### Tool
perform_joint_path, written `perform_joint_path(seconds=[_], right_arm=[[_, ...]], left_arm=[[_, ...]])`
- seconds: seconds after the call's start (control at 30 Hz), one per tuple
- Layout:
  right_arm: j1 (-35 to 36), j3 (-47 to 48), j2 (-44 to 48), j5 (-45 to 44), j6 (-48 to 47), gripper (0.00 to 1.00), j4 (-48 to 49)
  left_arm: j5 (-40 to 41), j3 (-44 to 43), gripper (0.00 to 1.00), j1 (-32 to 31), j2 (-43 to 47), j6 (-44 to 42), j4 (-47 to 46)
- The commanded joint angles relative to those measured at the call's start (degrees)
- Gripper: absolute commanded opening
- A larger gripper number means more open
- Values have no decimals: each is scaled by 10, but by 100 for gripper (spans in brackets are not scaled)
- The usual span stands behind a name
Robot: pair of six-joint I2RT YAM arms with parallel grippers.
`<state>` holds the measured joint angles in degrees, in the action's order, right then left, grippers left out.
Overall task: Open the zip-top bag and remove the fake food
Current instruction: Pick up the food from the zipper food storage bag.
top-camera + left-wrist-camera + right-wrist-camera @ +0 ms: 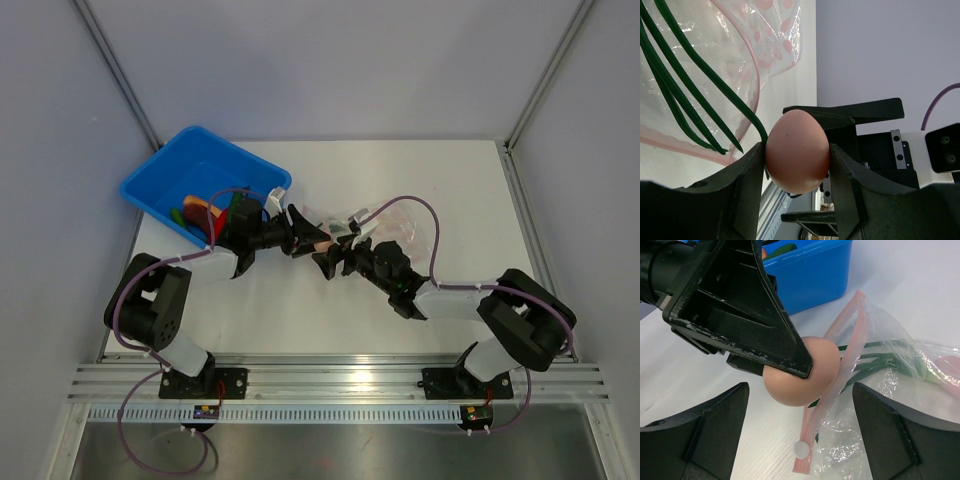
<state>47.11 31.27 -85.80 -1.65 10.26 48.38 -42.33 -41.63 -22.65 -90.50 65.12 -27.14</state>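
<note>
- One zip-top bag: it lies on your table, centre, right of the bin.
- One pinkish egg: outside the bag, just beside its zip strip.
- One green vegetable: mostly inside the bag, tips near the egg.
- One blue bin: far left, with toy foods you cannot count.
- Left gripper: part-spread, clamped on the egg.
- Right gripper: jaws wide, gripping nothing.

The zip-top bag was thin clear plastic film, crinkled and glossy, with a smoother pink zip strip. The egg looked like smooth, matt, pinkish-tan plastic. The left tool had matt black plastic fingers, scuffed pale along the edges. The blue bin was smooth glossy plastic, the desk white and matt, and the rail brushed metal.
</note>
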Motion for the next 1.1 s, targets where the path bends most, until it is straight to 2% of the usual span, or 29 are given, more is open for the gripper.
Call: perform_joint_path(seconds=[0.0,0.1,0.33,0.47,0.73,0.9,1.07], right_arm=[[6,22,-9,-25,-9,91,42],[6,19,-21,-34,-2,90,72],[7,17,-31,-32,5,80,100],[6,20,-33,-16,5,65,97],[7,22,-32,-6,8,44,90],[6,23,-30,-12,10,40,86],[7,24,-27,-13,13,38,80]], left_arm=[[-26,6,51,1,-3,14,-41],[-28,8,51,-1,-2,14,-41],[-31,8,51,-7,-6,11,-38],[-30,8,51,-7,-9,11,-38],[-37,4,52,-7,-13,10,-38],[-39,-2,64,-6,-10,1,-20],[-27,-8,73,-6,1,-20,16]])
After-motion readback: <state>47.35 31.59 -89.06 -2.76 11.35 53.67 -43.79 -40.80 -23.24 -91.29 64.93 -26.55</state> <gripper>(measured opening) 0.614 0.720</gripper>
